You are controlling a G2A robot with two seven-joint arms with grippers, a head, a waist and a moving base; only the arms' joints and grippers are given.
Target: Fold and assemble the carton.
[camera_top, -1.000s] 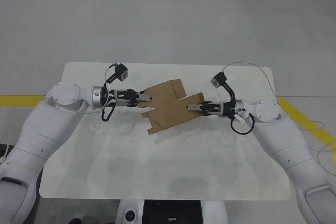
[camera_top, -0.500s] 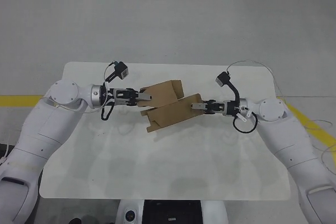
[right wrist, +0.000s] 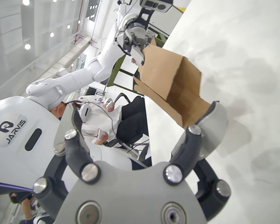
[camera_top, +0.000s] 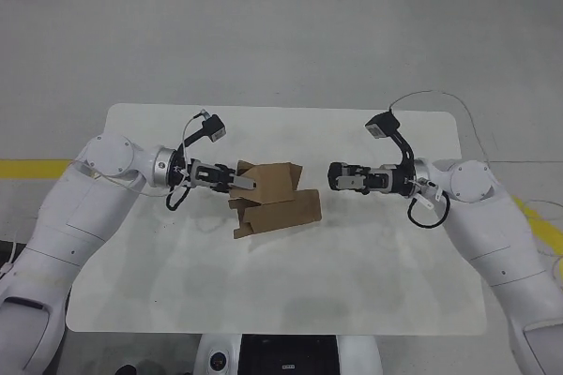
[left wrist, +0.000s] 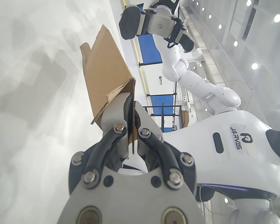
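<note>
**A:** Where do you have the carton [camera_top: 274, 195] right now?

**B:** Near the middle of the bench [camera_top: 375, 281], raised. It isn't a flat sheet. The panels stand up into a rough, leaning sleeve, and the lower part hangs clear of the bench top.

**A:** Who's holding it?

**B:** My left claw [left wrist: 130, 104] is clenched on the cardboard edge at its own end. In the left wrist view I can see the board pinched between the two pads. My right claw [camera_top: 334, 175] is released, fingers spread wide and nothing in them. It hovers apart from the carton on the opposite side.

**A:** Which step are you on?

**B:** I'd call it squaring-up. The sleeve is open but skewed, and I see no flap tucked in. I reckon that's early to middle of the job.

**A:** Next move?

**B:** I'd bring the right claw in to the free end, take a panel there, and work against the left grip to square the walls. That calls for a level approach and a gentle pinch. Thin board creases easily and could twist out of the left claw.
</note>
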